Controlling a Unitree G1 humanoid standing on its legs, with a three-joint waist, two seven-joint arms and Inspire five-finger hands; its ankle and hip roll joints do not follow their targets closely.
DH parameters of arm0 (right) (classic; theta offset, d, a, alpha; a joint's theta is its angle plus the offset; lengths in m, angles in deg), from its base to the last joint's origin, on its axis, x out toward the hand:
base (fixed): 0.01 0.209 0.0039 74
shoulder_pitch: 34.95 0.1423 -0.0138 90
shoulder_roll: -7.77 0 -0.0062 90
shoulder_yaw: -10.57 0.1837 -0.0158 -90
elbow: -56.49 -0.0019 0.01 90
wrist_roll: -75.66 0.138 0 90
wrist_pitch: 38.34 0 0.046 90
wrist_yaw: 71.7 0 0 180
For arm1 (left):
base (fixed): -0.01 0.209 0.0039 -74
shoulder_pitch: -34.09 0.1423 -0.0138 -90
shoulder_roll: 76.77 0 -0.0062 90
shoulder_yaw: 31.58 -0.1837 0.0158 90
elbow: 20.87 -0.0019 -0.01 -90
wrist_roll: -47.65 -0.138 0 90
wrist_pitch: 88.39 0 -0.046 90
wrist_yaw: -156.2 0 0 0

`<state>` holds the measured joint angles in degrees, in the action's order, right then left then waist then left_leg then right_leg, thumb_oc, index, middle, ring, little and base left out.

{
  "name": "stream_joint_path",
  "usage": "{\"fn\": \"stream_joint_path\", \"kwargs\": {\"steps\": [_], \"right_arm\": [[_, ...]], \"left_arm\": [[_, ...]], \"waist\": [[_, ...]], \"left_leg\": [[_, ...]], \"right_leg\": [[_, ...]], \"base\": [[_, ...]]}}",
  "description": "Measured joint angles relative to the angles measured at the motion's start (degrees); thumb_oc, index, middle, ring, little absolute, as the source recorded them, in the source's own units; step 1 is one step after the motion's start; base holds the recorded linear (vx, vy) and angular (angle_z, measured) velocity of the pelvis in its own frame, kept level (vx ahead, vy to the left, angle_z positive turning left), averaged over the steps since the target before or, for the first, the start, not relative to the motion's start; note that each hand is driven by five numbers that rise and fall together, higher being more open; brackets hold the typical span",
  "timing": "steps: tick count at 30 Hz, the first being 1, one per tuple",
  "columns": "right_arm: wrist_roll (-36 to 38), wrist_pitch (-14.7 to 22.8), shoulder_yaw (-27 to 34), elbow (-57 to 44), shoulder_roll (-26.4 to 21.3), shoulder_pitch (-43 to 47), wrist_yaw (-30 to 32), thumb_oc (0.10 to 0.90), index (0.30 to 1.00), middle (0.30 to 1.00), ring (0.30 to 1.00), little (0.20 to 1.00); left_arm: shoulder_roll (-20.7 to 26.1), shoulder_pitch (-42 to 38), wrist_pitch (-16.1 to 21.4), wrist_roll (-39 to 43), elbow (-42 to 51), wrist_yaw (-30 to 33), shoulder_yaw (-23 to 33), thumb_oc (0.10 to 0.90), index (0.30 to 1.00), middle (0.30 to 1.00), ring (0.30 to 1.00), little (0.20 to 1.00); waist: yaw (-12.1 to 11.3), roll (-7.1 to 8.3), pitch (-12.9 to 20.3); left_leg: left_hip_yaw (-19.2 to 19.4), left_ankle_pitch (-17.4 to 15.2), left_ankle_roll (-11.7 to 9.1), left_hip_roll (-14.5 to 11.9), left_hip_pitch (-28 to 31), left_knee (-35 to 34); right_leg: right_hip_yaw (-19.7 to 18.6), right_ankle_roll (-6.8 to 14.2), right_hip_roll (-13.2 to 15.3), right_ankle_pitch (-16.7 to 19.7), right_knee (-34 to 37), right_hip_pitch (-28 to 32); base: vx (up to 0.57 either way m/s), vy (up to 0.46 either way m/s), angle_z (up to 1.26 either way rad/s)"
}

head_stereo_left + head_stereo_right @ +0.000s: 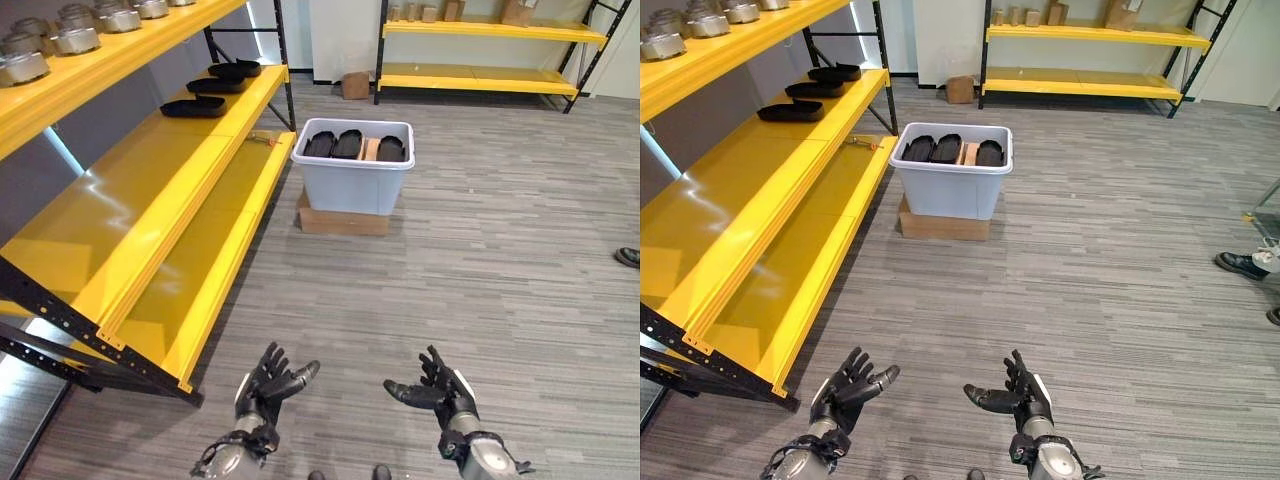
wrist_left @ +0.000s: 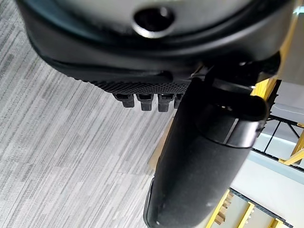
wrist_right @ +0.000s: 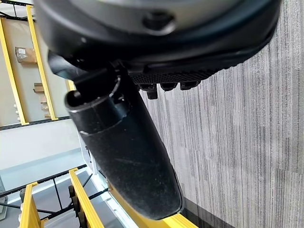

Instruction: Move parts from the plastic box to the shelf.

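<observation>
Both empty, spread: left hand [image 1: 268, 383], right hand [image 1: 436, 392]; plastic box [image 1: 355, 180] well ahead beside shelf [image 1: 205, 215] edge.

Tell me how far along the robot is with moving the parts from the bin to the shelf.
Partly done, it seems. Three black parts already lie on the middle level of the yellow shelf. Nothing is in hand: the left hand and right hand are both open and empty, well short of the plastic box. Still left: at least three black parts sit in the box.
</observation>
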<state>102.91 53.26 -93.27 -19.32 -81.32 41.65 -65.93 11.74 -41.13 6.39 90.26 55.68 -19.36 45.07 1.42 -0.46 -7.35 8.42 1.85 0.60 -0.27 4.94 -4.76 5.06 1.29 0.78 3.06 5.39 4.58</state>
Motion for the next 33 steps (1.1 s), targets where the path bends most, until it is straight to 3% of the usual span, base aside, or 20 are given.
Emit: {"fn": "stream_joint_path", "kwargs": {"steps": [33], "right_arm": [[0.0, 0.0, 0.0, 0.0, -0.3, 0.2, -0.3, 0.900, 1.000, 1.000, 1.000, 1.000]], "left_arm": [[0.0, -0.8, 0.0, -0.1, 0.0, 0.0, 0.0, 0.900, 1.000, 1.000, 1.000, 1.000]], "waist": [[0.1, 0.02, -0.6]], "left_leg": [[-1.1, 0.6, 0.7, 0.4, -0.4, 1.2]], "right_leg": [[1.3, -0.2, 0.5, 0.4, -0.5, 0.6]], "base": [[-0.01, 0.007, 0.01]]}}
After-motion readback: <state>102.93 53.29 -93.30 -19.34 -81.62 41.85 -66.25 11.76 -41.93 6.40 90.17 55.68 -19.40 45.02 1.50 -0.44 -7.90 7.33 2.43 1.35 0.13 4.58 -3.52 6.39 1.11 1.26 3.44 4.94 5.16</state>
